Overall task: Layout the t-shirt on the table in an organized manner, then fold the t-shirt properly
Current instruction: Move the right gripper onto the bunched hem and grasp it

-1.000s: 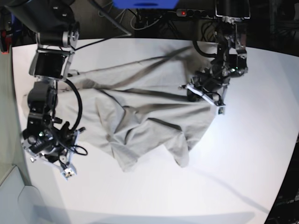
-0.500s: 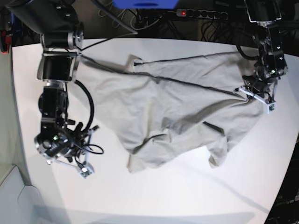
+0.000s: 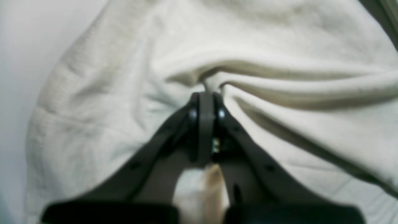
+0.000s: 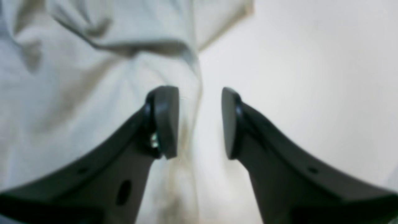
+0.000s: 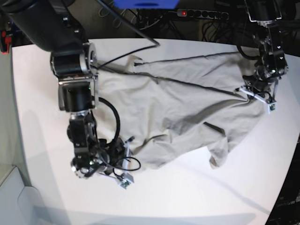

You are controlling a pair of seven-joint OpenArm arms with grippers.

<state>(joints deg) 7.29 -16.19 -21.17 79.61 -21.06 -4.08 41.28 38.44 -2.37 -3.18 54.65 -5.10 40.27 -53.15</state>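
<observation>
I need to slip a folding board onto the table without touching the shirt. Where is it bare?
The widest bare stretch of table is the near side, in front of the t-shirt. A narrower strip runs along the base view's left edge, behind the right gripper. The far middle and the corner by the left gripper are covered.

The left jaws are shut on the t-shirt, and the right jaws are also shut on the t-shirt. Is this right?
Not quite. The left gripper is shut on the t-shirt, but the right gripper has its jaws apart at the cloth's edge, holding nothing. The right wrist view shows this.
</observation>
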